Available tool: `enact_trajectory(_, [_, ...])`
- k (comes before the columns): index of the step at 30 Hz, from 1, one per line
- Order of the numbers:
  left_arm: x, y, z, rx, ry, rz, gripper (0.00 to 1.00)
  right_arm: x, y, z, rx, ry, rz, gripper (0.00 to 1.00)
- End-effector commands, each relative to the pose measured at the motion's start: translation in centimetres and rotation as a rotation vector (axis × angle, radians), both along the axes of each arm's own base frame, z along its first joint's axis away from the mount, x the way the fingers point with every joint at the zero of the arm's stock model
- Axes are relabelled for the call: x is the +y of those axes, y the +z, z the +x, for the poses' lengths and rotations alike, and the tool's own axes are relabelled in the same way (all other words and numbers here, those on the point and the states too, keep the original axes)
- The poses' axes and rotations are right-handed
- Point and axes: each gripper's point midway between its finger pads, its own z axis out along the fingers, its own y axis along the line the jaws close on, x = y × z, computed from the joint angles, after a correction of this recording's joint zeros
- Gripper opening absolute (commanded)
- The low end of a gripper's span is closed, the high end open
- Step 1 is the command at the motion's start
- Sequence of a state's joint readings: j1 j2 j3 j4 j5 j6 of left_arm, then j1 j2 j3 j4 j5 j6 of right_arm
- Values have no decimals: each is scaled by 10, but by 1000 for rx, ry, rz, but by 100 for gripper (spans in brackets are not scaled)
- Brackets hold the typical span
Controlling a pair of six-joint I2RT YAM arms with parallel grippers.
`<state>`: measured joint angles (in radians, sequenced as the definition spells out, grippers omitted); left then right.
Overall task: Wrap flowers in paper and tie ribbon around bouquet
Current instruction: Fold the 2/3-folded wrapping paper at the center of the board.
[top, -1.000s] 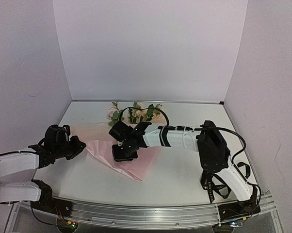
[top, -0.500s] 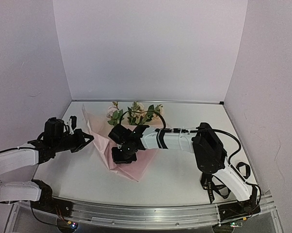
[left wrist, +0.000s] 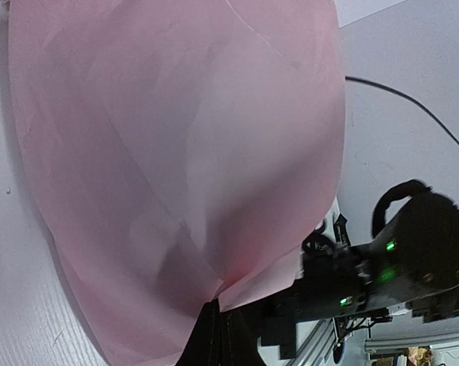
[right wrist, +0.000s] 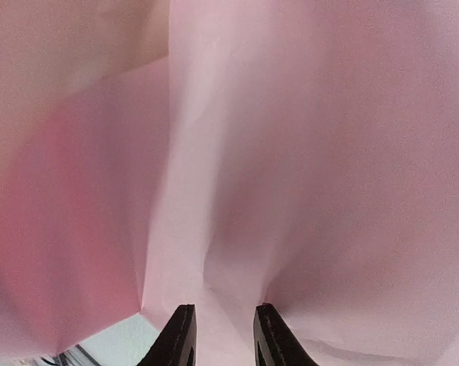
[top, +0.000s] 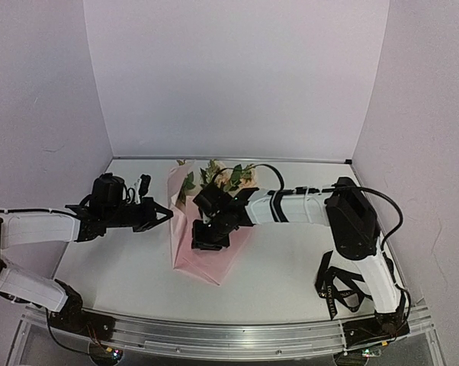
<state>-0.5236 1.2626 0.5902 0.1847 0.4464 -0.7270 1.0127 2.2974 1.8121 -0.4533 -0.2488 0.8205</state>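
While the left gripper (top: pixel 165 214) stays clamped shut on one edge of the paper (top: pixel 210 259), it has swept in from far out on its own side. A second ago that edge lay low on the tabletop (top: pixel 290 267). Now the sheet stands as a tall pink flap right in front of its fingertips, folded up and leaning towards the other arm.

Just past that flap sits the right gripper (right wrist: pixel 218 339), pointing down at the middle of the sheet. Its jaws are a little apart, with only pink paper showing between and ahead of them. I can't see that it holds anything.

Beyond it, on the far side, the flowers (top: pixel 222 175) poke out over the top edge of the paper, their stems hidden underneath.

To me the first fold looks half made: the flap still has to come over the stems.

Well behind the right gripper, by that arm's base, the ribbon (top: pixel 336 293) lies untouched in loops.
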Motion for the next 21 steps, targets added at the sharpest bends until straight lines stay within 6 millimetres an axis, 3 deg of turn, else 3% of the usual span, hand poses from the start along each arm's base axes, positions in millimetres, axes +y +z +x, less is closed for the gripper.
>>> enact_trajectory(1, [-22,19,7,-73,-76,-12,0,-19,87,16,-113,-75,138,28])
enact_trajectory(4, [-31,16,9,-66,-104,-11,0,-56,86,15,-146,-129,82,32])
enact_trajectory(7, [-44,15,9,-64,-144,-7,0,-92,63,9,-133,-181,22,37])
enact_trajectory(9, [-54,11,9,-56,-175,1,0,-103,47,4,-108,-202,21,38])
enact_trajectory(14, [-76,-2,10,-25,-239,43,0,-120,8,-9,-44,-267,24,40])
enact_trajectory(17, [-89,-11,9,-14,-272,76,0,-119,-9,-7,-13,-299,82,49])
enact_trajectory(21, [-102,-25,4,13,-312,117,0,-112,-19,-1,5,-316,129,48])
